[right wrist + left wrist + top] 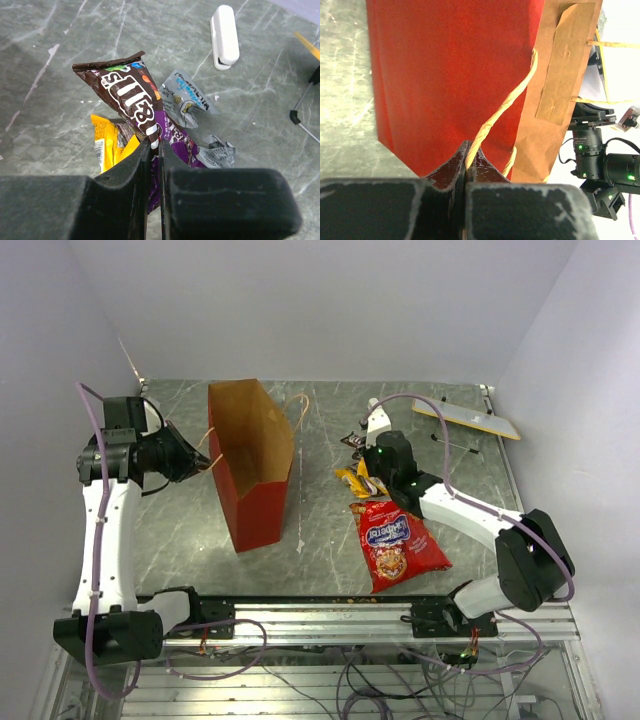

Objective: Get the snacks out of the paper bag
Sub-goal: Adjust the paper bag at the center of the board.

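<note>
Paper bag: red outside, brown kraft inside; it sits left of centre on the tabletop with its mouth open.
Handle: tan twisted-paper loop on the bag's left wall, drawn out away from the bag.
Left claw: just left of the bag, clenched on the handle.
Snack pile: on the tabletop right of the bag, apart from it.
Chip bag: shiny red, lying flat, the snack nearest the arm bases.
Right claw: over the pile, clenched on the lower end of a brown candy packet; whether the packet is clear of the pile cannot be told.
Beside that packet: yellow packet, purple wrapper, silver wrapper.
White block: beyond the pile, right of the bag.
Grey strip: yellow-edged, farthest right of the bag.
</note>
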You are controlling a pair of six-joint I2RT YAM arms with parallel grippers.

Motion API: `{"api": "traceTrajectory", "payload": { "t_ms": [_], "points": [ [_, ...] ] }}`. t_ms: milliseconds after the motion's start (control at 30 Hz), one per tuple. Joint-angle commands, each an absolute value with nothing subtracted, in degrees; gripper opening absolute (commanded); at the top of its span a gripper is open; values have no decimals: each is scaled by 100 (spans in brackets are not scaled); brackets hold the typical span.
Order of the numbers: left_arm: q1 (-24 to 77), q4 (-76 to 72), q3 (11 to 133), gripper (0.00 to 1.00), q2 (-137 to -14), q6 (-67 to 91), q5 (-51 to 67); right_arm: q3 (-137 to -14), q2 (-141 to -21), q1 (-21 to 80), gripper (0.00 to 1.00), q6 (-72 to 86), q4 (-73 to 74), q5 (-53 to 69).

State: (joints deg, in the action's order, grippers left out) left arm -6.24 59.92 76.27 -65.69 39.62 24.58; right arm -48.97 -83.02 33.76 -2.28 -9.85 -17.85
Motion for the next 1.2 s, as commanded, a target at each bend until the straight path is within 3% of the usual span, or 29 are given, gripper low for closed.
{"api": "traceTrajectory", "payload": {
  "t_ms": [0, 300, 533, 767, 900, 1000, 1033, 1167],
  "points": [
    [-678, 6358, 7777, 7, -6416, 3682, 2052, -4891, -8502, 3257, 8, 43, -743, -2100],
    [-693, 6743, 7638, 7, -6212, 3639, 1536, -4917, -8741, 3032, 10, 381, -317, -2133],
    [-686, 6963, 7623, 11, -6063, 3628, 1246, -4860, -8681, 3023, 26, 581, -176, -1933],
    [-690, 7176, 8173, 37, -5975, 3551, 750, -5061, -8467, 3023, 50, 381, -3, -1670],
    [-692, 7308, 8405, 66, -5859, 3542, 411, -5247, -8296, 3037, 63, 394, 243, -1537],
    [-688, 7400, 8501, 99, -5761, 3554, 253, -5377, -8106, 3111, 81, 381, 406, -1525],
    [-681, 7423, 8526, 100, -5736, 3567, 190, -5403, -8010, 3144, 97, 366, 456, -1536],
    [-688, 7500, 8716, 100, -5675, 3592, -9, -5558, -7756, 3249, 100, 561, 659, -1731]
  ]
}}
